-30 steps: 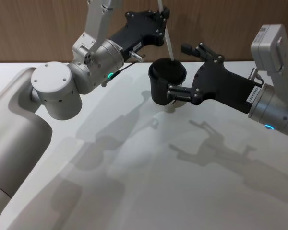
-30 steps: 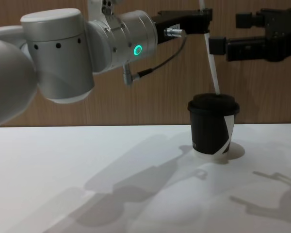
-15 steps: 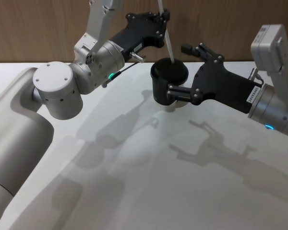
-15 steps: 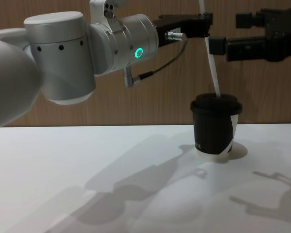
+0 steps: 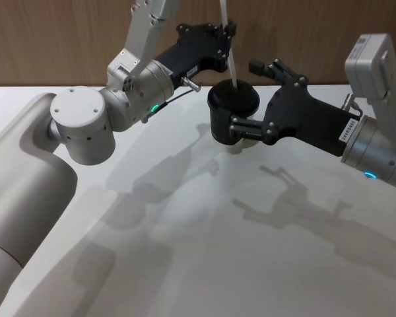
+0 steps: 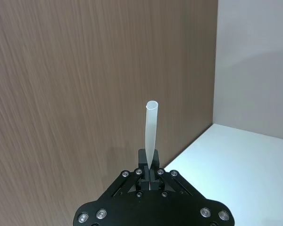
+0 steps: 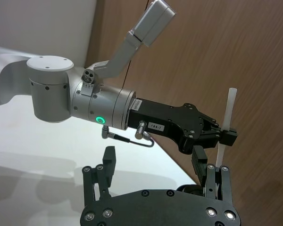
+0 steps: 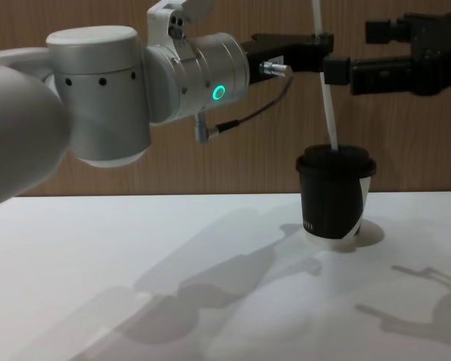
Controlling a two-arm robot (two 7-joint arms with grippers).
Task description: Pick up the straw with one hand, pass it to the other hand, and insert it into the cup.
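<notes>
Two grippers: left gripper (image 5: 228, 41) clamps the straw (image 8: 328, 113) at the cup (image 8: 332, 194) lid; right gripper (image 5: 259, 99) spread, beside.

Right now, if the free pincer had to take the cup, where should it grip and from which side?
Probably the cup mid-wall, below the lid, approached level from the robot's right by the open right pincer. The wall is round and upright, and the top is taken: the straw, held by the left pincer, stands in the lid.

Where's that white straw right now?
The straw stands nearly upright at the table's far side, pinched by the left gripper, with its lower end at the lid of the black cup. The open right gripper waits just beside it.
</notes>
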